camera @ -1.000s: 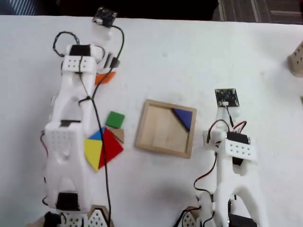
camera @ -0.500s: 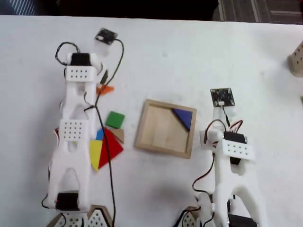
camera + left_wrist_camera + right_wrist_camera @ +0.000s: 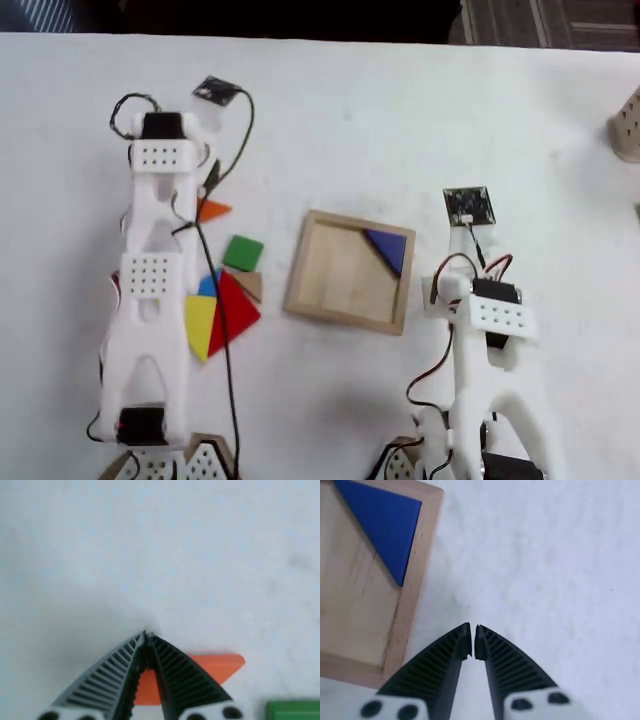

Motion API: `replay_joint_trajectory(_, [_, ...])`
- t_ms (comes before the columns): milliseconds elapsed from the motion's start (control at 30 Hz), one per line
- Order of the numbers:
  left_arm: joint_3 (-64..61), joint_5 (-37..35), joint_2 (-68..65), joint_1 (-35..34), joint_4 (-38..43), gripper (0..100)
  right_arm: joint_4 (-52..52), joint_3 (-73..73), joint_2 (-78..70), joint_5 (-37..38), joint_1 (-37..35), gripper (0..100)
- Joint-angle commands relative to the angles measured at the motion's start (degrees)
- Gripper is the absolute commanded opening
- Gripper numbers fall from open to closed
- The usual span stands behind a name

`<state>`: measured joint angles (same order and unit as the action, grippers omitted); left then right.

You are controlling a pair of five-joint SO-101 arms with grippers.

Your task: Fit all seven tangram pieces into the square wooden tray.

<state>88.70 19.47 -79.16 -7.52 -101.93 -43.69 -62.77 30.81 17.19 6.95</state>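
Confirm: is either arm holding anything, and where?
Right jaws: nothing. Left jaws meet at the tips over the orange piece; a grip cannot be told.

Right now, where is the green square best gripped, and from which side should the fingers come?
Probably from straight above, pinching its two side edges. The green square lies flat, those parallel edges look free, and the tan piece crowds its near edge.

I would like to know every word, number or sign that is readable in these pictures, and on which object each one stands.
There is no readable text.
White table, square wooden tray, blue triangular piece, green square piece: no text or signs.
Small dark circuit board on the right arm: any marks are too small to read.
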Motion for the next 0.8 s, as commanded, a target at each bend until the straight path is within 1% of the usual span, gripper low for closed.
replay_joint_trajectory(0, [-11.3,-3.0,10.0,-0.5,-0.8,2,1.1,0.3,1.6,0.7,-0.7,2.2])
replay_joint_trajectory(133, [-26.9,-7.9,22.4,-0.1,-0.4,2,1.1,0.3,1.6,0.7,-0.7,2.2])
replay_joint_trajectory(233, [-32.4,-13.9,28.9,-0.6,0.1,2,1.1,0.3,1.6,0.7,-0.7,2.2])
replay_joint_trajectory(433, [-36.5,-27.4,32.6,-1.2,0.1,2,1.1,0.3,1.6,0.9,-0.7,2.2])
replay_joint_trajectory(467, [-36.6,-28.8,32.7,-1.2,0.0,2,1.1,0.2,1.6,2.1,-0.7,2.2])
replay_joint_trajectory(533, [-36.6,-30.9,32.7,-1.2,-0.1,2,1.1,-0.4,1.6,4.4,-0.7,2.2])
replay_joint_trajectory(600, [-36.4,-32.3,32.8,-0.9,-0.2,3,1.1,-0.5,1.6,4.7,-0.7,2.2])
replay_joint_trajectory(667, [-37.1,-33.2,34.0,-0.7,-0.4,5,1.1,-0.5,1.6,5.0,-0.7,2.2])
replay_joint_trajectory(767, [-41.7,-34.3,38.5,0.0,-0.4,7,1.2,-0.5,1.6,5.1,-0.7,2.2])
